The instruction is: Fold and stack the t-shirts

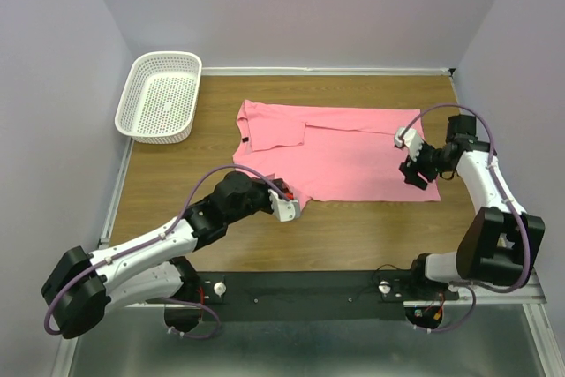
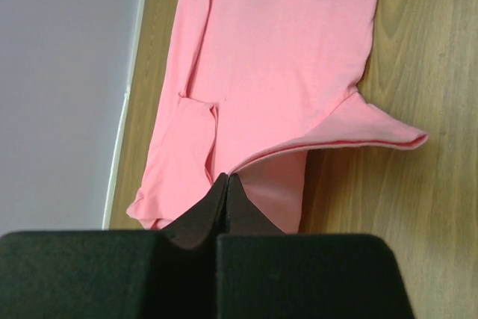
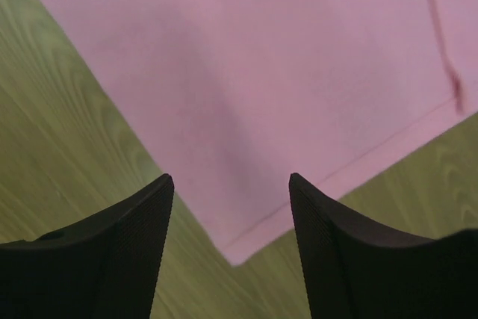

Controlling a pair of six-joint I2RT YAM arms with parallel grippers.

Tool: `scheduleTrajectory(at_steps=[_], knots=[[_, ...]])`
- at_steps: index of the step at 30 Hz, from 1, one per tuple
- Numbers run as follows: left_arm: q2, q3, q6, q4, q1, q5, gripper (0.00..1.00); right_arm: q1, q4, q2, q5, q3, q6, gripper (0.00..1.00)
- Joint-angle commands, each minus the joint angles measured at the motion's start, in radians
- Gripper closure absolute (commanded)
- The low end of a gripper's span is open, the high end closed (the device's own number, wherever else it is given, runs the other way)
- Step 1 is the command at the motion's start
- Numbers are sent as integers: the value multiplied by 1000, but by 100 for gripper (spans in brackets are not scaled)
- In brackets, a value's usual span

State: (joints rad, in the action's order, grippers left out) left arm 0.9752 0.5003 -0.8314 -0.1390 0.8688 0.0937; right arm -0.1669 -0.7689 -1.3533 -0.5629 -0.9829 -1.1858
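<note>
A salmon-pink t-shirt (image 1: 344,152) lies spread across the middle of the wooden table, partly folded, with a flap along its far left side. My left gripper (image 1: 294,207) is at the shirt's near left corner. In the left wrist view the left gripper (image 2: 226,178) is shut on the t-shirt's (image 2: 276,50) hem, which rises off the wood to the fingertips. My right gripper (image 1: 416,176) hovers over the shirt's near right corner. In the right wrist view the right gripper (image 3: 230,178) stands open, with the corner of the t-shirt (image 3: 299,87) flat on the table below the gap.
A white plastic mesh basket (image 1: 161,96) sits at the far left corner of the table (image 1: 353,227). Lilac walls close in the table on the left, far and right sides. A black rail with the arm bases runs along the near edge.
</note>
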Motion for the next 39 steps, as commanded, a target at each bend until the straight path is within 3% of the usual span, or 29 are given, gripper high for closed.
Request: scheduleTrajectory(at_steps=[1, 9, 15, 21, 24, 30, 39], knots=[[-10, 29, 37, 44, 9, 43, 100, -109, -138, -24, 176, 59, -273, 34], [-30, 21, 58, 53, 9, 24, 100, -183, -138, -130, 248, 35, -356, 50], [-30, 18, 57, 49, -1, 14, 100, -200, -135, -194, 302, 64, -500, 49], [-13, 18, 61, 47, -17, 15, 100, -230, -136, -202, 242, 53, -661, 50], [0, 23, 67, 47, -22, 34, 100, -249, -144, -230, 235, 23, -673, 54], [10, 34, 72, 56, -45, 55, 100, -287, -144, -202, 265, 9, -799, 49], [-30, 21, 75, 41, -67, 86, 100, -287, -155, -224, 285, 23, -834, 49]])
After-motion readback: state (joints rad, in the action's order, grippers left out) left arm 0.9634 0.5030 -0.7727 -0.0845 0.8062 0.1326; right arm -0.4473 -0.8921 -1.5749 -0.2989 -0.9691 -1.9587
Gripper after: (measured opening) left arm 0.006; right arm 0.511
